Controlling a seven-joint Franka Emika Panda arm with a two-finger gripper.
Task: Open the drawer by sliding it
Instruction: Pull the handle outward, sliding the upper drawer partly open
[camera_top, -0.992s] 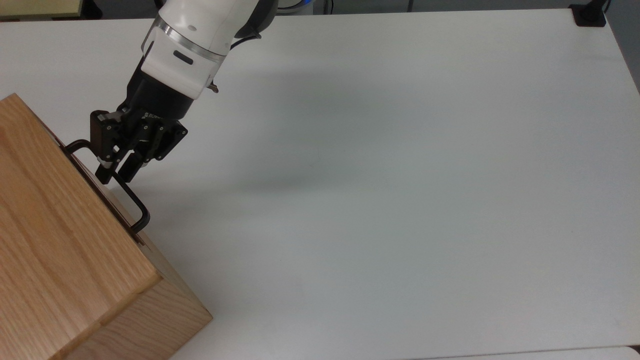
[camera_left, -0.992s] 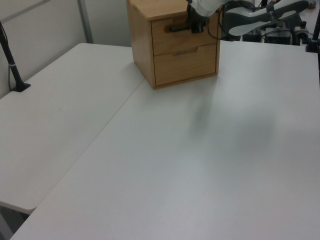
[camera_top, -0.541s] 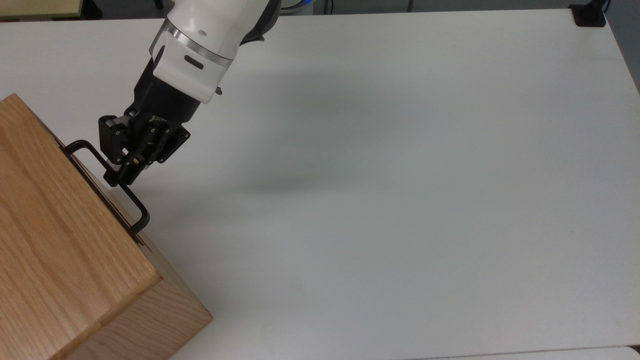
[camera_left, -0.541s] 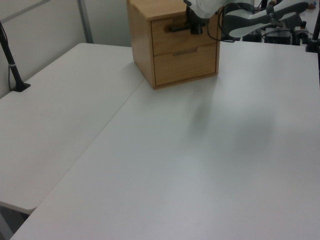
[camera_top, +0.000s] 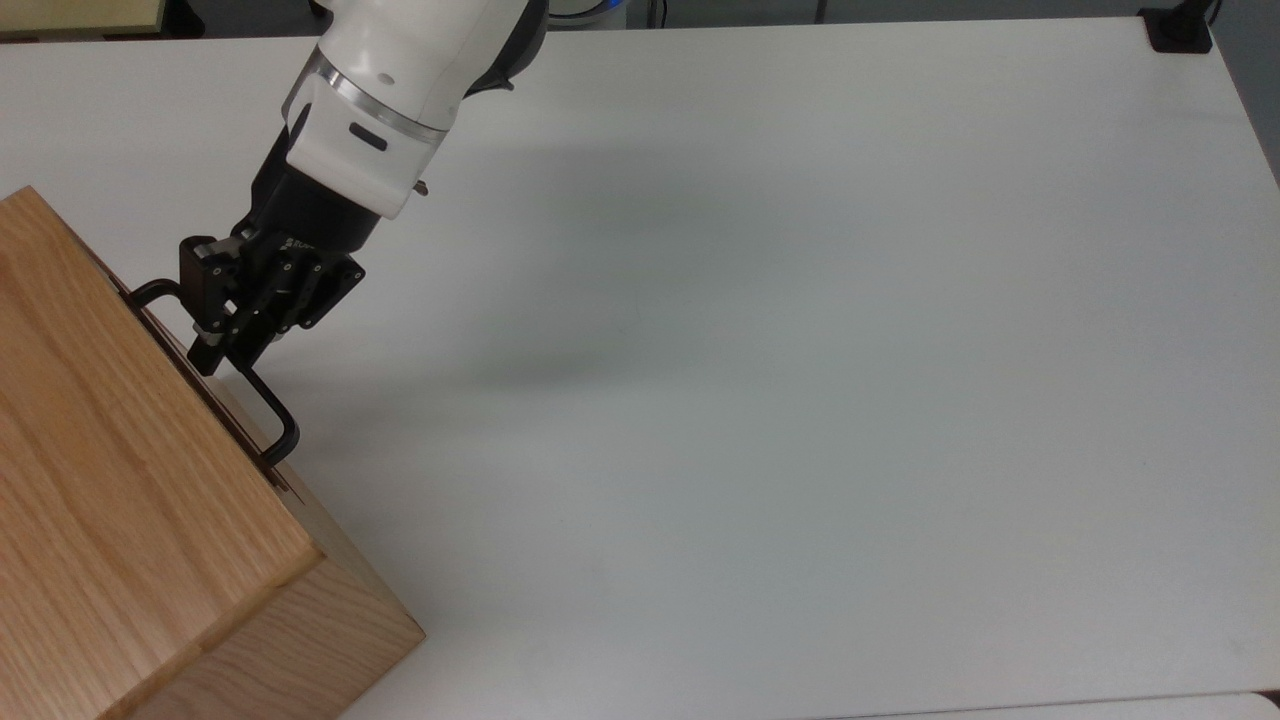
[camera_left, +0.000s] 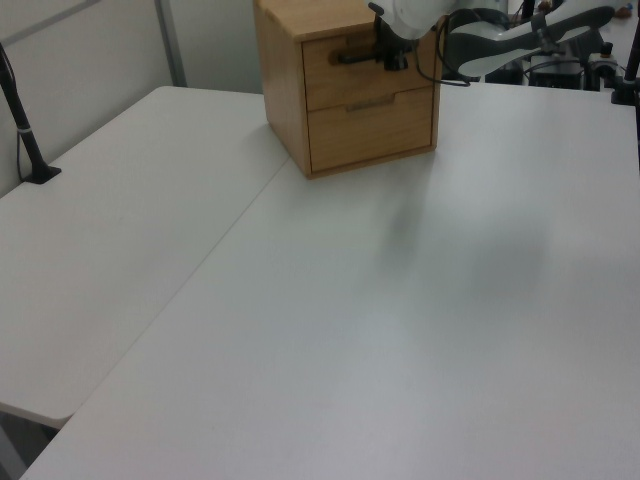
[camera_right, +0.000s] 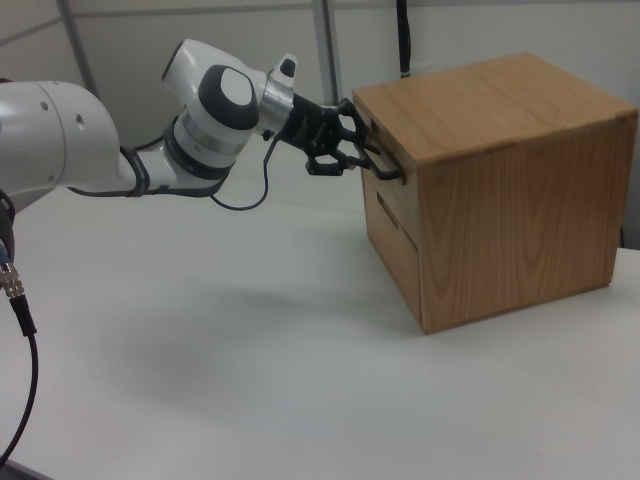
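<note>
At the top view's left edge stands the wooden cabinet (camera_top: 120, 480) on the white bench (camera_top: 800, 350), and the drawer (camera_left: 365, 70) is its upper one, its front flush with the cabinet face in the left view, above a second drawer front (camera_left: 370, 125). The drawer's black bar handle (camera_top: 262, 400) juts toward the open bench. The claw (camera_top: 222, 350) is pinched nearly closed around that handle, close to its far end, fingers on either side of the bar. To the right, the white arm (camera_top: 400, 70) slopes up and away. In the right view the claw (camera_right: 367, 155) meets the handle at the cabinet's upper front corner.
</note>
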